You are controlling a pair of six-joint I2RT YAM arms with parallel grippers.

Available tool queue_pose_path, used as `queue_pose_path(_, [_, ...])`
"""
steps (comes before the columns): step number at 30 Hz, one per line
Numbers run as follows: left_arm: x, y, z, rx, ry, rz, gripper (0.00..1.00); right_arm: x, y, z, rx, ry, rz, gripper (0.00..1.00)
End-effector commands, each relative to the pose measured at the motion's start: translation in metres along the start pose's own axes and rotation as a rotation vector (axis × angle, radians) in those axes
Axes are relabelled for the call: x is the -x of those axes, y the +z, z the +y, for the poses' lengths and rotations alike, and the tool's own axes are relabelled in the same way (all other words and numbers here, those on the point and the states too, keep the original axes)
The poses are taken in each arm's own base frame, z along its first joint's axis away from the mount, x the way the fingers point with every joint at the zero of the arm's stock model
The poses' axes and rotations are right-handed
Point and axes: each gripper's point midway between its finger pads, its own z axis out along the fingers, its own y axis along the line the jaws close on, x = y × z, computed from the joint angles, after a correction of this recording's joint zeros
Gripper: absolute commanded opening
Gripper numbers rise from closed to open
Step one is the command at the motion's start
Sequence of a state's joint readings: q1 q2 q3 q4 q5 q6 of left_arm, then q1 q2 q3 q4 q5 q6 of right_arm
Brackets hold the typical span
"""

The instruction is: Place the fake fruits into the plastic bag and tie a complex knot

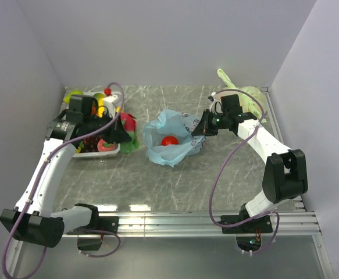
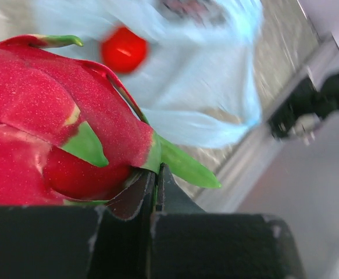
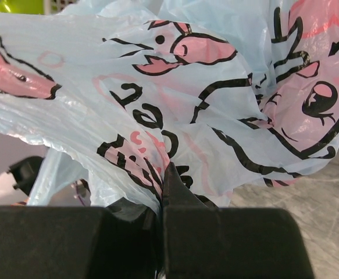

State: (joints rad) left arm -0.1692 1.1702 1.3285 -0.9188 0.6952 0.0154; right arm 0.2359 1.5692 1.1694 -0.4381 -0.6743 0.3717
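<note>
My left pincer point(image 2: 157, 181) is clamped shut on a green leaf of the dragon fruit point(image 2: 53, 116), which hangs between the fruit tray point(image 1: 99, 152) and the blue bag point(image 1: 157, 152). My right pincer point(image 3: 164, 177) is closed on the bag's printed edge at its right side. One red fruit point(image 1: 169, 140) lies inside the bag at mid-table. Farther back, by the right wall, sits a tied yellow-green bag point(image 1: 252, 96).

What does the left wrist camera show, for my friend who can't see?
The left fingers pinch a green leaf tip of a big pink-red dragon fruit that fills the left side. Behind it, blurry, a round red fruit sits in the light-blue plastic bag.
</note>
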Motion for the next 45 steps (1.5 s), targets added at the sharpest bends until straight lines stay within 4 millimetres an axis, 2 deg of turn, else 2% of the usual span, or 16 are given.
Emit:
queue_pose_path(1, [-0.006, 0.003, -0.036, -0.124, 0.117, 0.005, 0.0, 0.016, -0.008, 0.017, 0.048, 0.001, -0.072, 0.0])
queue_pose_path(6, [-0.031, 0.017, -0.074, -0.269, 0.227, 0.104, 0.0, 0.016, -0.008, 0.024, 0.07, 0.003, -0.08, 0.0])
queue_pose_path(9, [-0.038, 0.028, -0.09, -0.336, 0.285, 0.131, 0.0, 0.014, -0.01, 0.027, 0.075, -0.012, -0.089, 0.0])
queue_pose_path(15, [-0.036, 0.058, -0.112, -0.457, 0.335, 0.167, 0.0, 0.002, -0.017, 0.038, 0.098, -0.078, -0.09, 0.0])
queue_pose_path(19, [-0.027, 0.076, -0.118, -0.511, 0.356, 0.168, 0.0, -0.005, -0.017, 0.047, 0.117, -0.13, -0.083, 0.0])
queue_pose_path(24, [-0.008, 0.106, -0.113, -0.522, 0.378, 0.163, 0.0, -0.013, -0.014, 0.043, 0.109, -0.193, -0.053, 0.0])
queue_pose_path(27, [0.014, 0.114, -0.108, -0.51, 0.388, 0.12, 0.0, -0.017, -0.011, 0.034, 0.087, -0.23, -0.037, 0.0])
queue_pose_path(29, [0.021, 0.122, -0.1, -0.489, 0.38, 0.114, 0.0, -0.017, -0.011, 0.032, 0.082, -0.248, -0.033, 0.0])
queue_pose_path(35, [0.032, 0.166, -0.068, -0.395, 0.368, 0.09, 0.0, -0.009, -0.009, 0.034, 0.084, -0.239, -0.031, 0.0])
queue_pose_path(38, [0.026, 0.194, -0.064, -0.396, 0.346, 0.104, 0.0, -0.001, -0.01, 0.035, 0.094, -0.217, -0.036, 0.0])
queue_pose_path(40, [0.024, 0.2, -0.072, -0.429, 0.358, 0.114, 0.0, 0.004, -0.01, 0.034, 0.091, -0.19, -0.039, 0.0])
queue_pose_path(43, [-0.003, 0.199, -0.085, -0.529, 0.392, 0.199, 0.0, 0.016, -0.012, 0.028, 0.077, -0.132, -0.063, 0.0])
queue_pose_path(45, [-0.033, 0.195, -0.089, -0.578, 0.455, 0.288, 0.0, 0.022, -0.013, 0.024, 0.068, -0.095, -0.074, 0.0])
